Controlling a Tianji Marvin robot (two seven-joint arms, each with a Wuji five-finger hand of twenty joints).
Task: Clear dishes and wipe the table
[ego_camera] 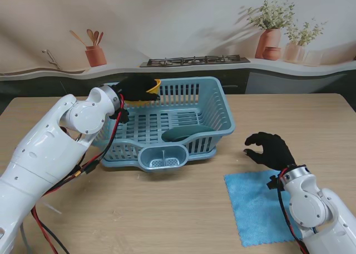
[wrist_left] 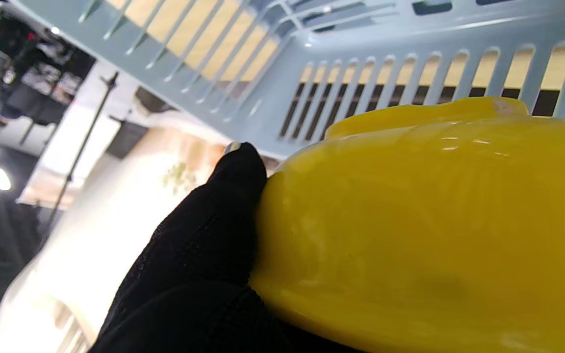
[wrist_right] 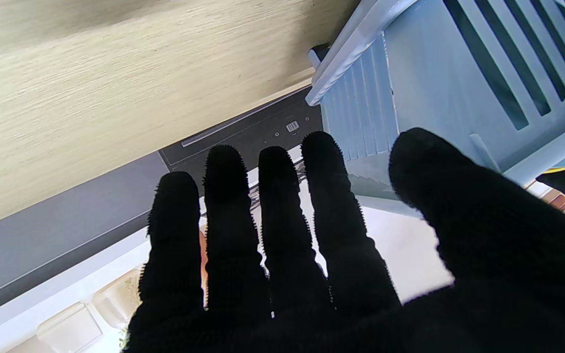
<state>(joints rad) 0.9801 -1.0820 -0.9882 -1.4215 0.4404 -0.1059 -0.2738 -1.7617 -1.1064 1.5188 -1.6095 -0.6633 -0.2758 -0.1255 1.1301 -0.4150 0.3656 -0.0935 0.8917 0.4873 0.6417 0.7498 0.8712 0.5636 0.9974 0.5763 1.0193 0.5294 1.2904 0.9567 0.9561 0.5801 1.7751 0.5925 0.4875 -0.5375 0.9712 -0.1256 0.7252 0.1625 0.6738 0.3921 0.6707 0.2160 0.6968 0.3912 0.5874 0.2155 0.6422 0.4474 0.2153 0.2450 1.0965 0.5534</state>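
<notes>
1. Stand view: the left hand [ego_camera: 135, 88] is closed around a yellow bowl [ego_camera: 151, 89], holding it at the far left corner of the blue dish rack [ego_camera: 214, 101], at the level of the rack's rim.
2. Left wrist view: a black-gloved finger [wrist_left: 236, 171] presses against the side of the yellow bowl [wrist_left: 429, 230], which fills most of the picture; its glossy surface shows highlights, and the slotted wall of the rack [wrist_left: 341, 73] lies just beyond it.
3. Stand view: the right hand [ego_camera: 272, 149] holds nothing; its fingers are apart and loosely curled, and it is over the wooden table [ego_camera: 167, 209] at the far edge of the blue cloth [ego_camera: 256, 207], to the right of the rack.
4. Right wrist view: the fingers [wrist_right: 275, 206] are spread, touching nothing, with the rack's corner [wrist_right: 361, 59] ahead of them.
5. Stand view: a dark green dish [ego_camera: 183, 134] lies inside the rack near its front right, and a rounded cutlery cup [ego_camera: 162, 157] is fixed to the rack's near side.
6. The blue cloth lies flat on the table, near the right forearm, partly covered by it.
</notes>
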